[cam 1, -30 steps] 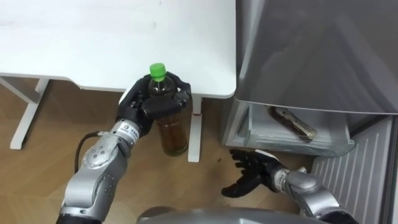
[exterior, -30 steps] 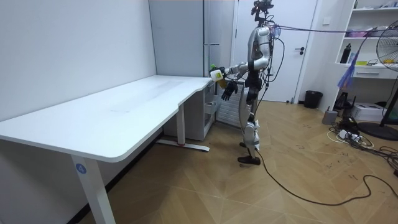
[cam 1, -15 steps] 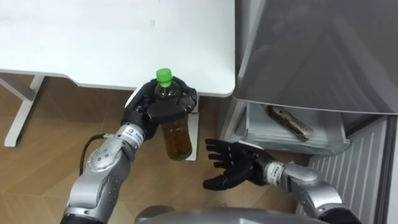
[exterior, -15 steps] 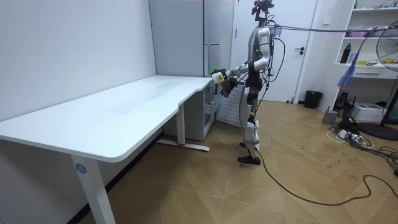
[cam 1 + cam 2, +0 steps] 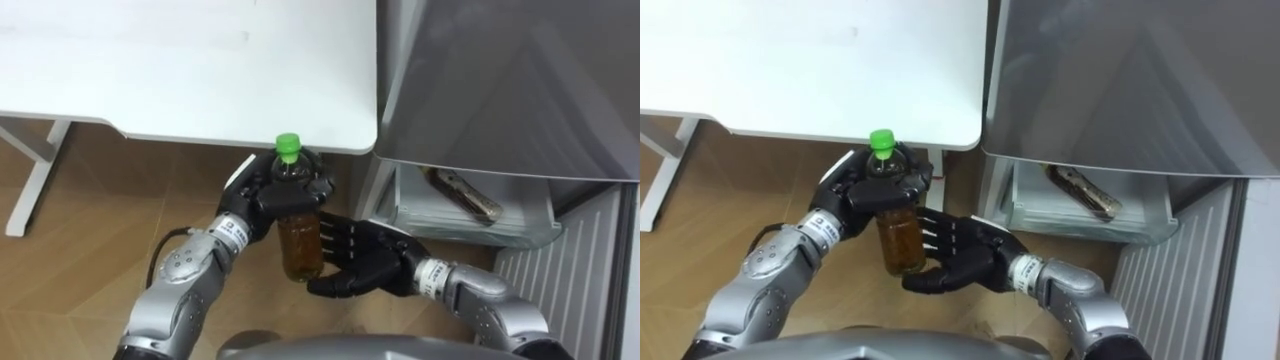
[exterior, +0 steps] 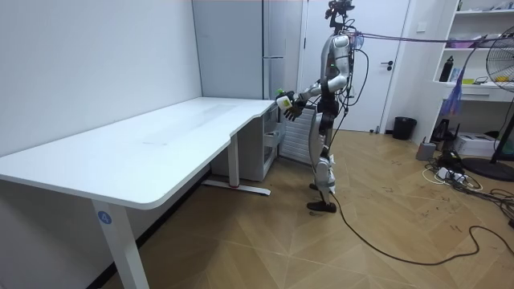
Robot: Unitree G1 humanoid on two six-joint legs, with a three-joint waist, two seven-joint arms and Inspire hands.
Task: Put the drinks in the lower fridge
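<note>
The left hand [image 5: 262, 200] grips the green-capped bottle [image 5: 300, 245] upright by its shoulder, beside the tabletop [image 5: 180, 70] edge. The right hand [image 5: 360, 265] lies spread, palm up, at its base. Judged a handover step: next, the right hand must close, then carry to the open fridge drawer [image 5: 500, 232].

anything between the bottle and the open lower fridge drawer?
Only the right robot hand, open, right beside the fridge side of the green-capped bottle, which the left robot hand grips. Beyond it the drawer is open, with a second bottle lying inside.
</note>
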